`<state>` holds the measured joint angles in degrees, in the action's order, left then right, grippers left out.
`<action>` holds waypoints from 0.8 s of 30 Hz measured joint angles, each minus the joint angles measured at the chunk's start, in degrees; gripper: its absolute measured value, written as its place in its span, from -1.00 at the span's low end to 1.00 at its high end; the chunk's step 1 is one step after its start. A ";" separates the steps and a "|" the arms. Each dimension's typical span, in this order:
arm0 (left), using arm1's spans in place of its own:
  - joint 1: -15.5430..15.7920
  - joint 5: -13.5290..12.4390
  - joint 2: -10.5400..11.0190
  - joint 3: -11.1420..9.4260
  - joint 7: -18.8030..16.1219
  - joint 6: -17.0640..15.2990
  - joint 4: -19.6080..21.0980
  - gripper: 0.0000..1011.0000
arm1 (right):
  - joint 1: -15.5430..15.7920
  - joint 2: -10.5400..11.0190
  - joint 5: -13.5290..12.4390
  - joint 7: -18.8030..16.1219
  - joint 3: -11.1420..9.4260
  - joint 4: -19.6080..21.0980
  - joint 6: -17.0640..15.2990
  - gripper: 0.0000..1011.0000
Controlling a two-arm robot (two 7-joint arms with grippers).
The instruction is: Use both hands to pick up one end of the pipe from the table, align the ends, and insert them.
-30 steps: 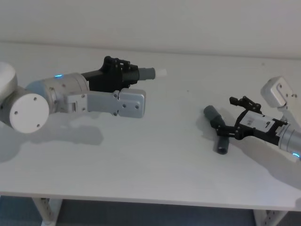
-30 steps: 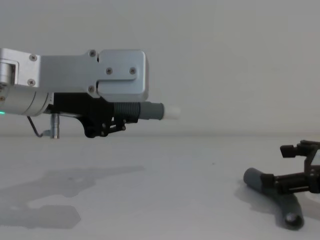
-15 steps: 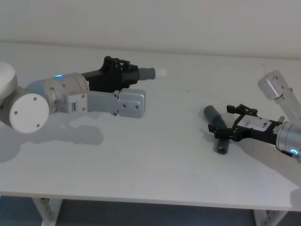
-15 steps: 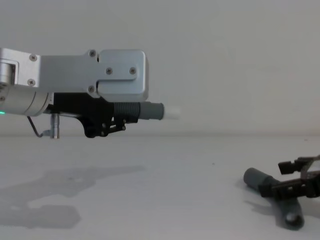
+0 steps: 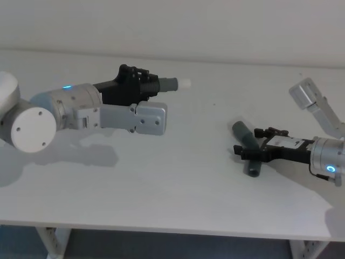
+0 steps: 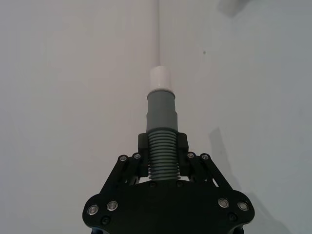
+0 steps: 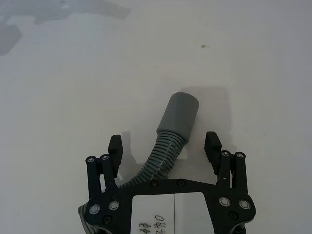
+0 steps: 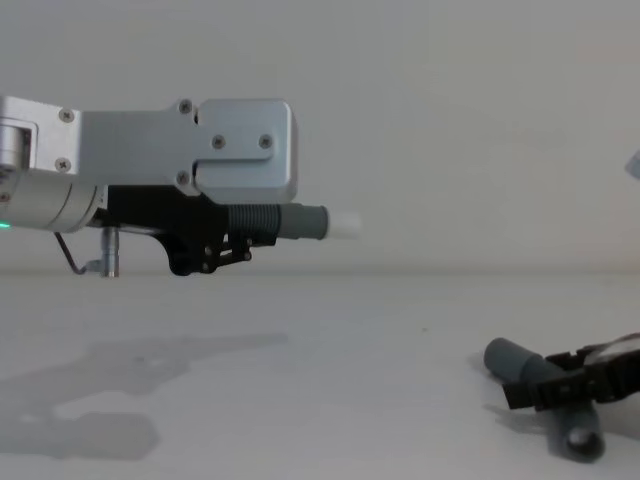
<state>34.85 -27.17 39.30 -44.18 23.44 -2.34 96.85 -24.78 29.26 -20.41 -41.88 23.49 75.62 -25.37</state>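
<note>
Left gripper (image 6: 162, 146) clamped tight on the short pipe (image 6: 161, 117), held above the table (image 5: 178, 178), white tip pointing to my right. Right gripper (image 7: 163, 143) down low, jaws wide apart, straddling the long pipe (image 7: 178, 115) lying on the table.

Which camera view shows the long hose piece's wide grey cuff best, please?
The right wrist view: the cuff lies close and whole, just beyond the right gripper's open fingers. The head view shows the cuff small, on the table beside that gripper; the chest view shows it low, from the side.
</note>
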 joint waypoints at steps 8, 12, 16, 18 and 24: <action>0.00 0.00 0.00 0.00 0.00 0.00 0.00 -0.37 | -1.18 -0.62 -0.75 -0.28 0.53 -1.47 -1.72 0.88; 0.00 0.00 0.00 0.00 0.00 0.00 0.00 -0.37 | -1.52 -0.82 -0.98 -0.36 0.72 -1.90 -2.18 0.83; 0.00 0.00 0.00 0.00 0.00 0.00 0.00 -0.37 | -1.75 -0.98 -1.08 -0.40 0.88 -2.27 -2.53 0.78; 0.00 0.00 0.00 0.00 0.00 0.00 0.00 -0.37 | -1.81 -1.03 -1.11 -0.41 0.92 -2.35 -2.65 0.76; 0.00 0.00 0.00 0.00 0.00 0.00 0.00 -0.37 | -1.97 -1.17 -1.25 -0.45 1.08 -2.65 -2.97 0.70</action>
<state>34.85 -27.17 39.30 -44.18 23.44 -2.34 96.85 -26.75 28.09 -21.66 -42.33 24.57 72.97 -28.34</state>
